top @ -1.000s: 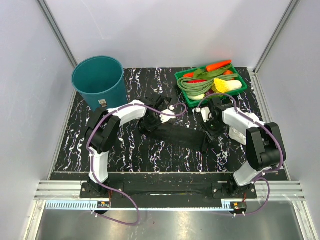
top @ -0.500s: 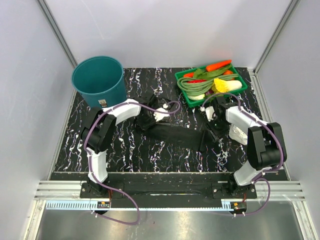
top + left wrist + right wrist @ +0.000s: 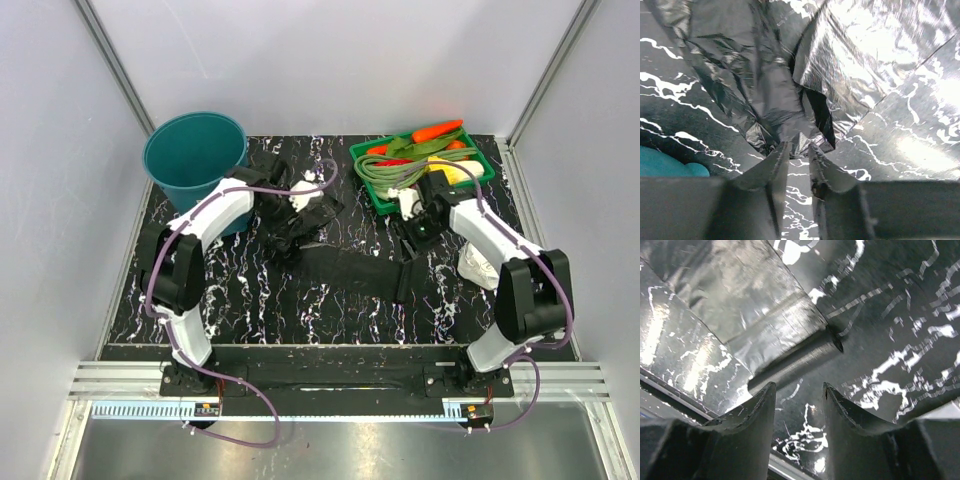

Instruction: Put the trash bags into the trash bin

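Observation:
A black trash bag (image 3: 350,268) lies stretched across the middle of the table. My left gripper (image 3: 298,218) is slightly open above its bunched left end, which shows in the left wrist view (image 3: 790,120) just beyond the fingertips, lying on the table. The teal trash bin (image 3: 195,160) stands at the back left, just left of that gripper; its wall shows in the left wrist view (image 3: 665,166). My right gripper (image 3: 412,238) is open above the bag's right end; in the right wrist view the gripper (image 3: 799,390) is empty, with the bag's rolled edge (image 3: 790,360) just beyond its fingertips.
A green tray (image 3: 487,172) of vegetables sits at the back right, close behind the right gripper. A white plastic wad (image 3: 478,262) lies at the right beside the right arm. Grey walls enclose the table on three sides.
My left gripper has moved back and up toward the bin, leaving the bag's left end on the table. My right gripper has moved back toward the tray, away from the bag's right end.

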You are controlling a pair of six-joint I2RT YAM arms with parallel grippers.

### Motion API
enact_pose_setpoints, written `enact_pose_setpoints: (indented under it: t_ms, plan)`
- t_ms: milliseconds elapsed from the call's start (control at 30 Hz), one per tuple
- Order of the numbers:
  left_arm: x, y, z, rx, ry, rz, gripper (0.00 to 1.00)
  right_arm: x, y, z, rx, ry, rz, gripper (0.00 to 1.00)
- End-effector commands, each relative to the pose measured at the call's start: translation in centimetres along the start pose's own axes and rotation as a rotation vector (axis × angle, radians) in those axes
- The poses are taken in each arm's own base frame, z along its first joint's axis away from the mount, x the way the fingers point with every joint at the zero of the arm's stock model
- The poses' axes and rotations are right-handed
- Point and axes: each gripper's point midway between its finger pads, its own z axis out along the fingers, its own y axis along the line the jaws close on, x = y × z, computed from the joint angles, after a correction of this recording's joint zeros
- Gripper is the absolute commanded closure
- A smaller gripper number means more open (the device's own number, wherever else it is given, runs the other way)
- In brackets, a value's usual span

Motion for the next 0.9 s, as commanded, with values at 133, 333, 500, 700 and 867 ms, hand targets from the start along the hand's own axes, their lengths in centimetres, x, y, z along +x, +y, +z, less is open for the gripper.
enact_pose_setpoints:
  t_ms: [133, 333, 500, 700, 867]
  plan:
    - [-4.9, 1.6, -3.1, -0.014, -0.191, -0.086, 0.51, -3.1, 2.6, 4.3, -0.104, -0.018, -0.068, 0.51]
    - [-5.6, 3.5, -1.2, -0.052, -0.163, -0.148, 0.31, -2.3, 3.8, 6.3, -0.151, 0.011, -0.083, 0.50]
    - [-4.8, 5.5, 0.8, -0.109, -0.097, -0.186, 0.24, -1.5, 3.9, 7.4, -0.144, 0.042, -0.093, 0.50]
    - [-3.7, 5.7, 2.5, -0.118, -0.035, -0.164, 0.22, -0.1, 2.5, 8.1, -0.075, 0.093, -0.115, 0.52]
    - [-3.5, 6.0, 2.8, -0.147, -0.001, -0.113, 0.23, 1.4, 1.1, 8.8, -0.013, 0.163, -0.124, 0.53]
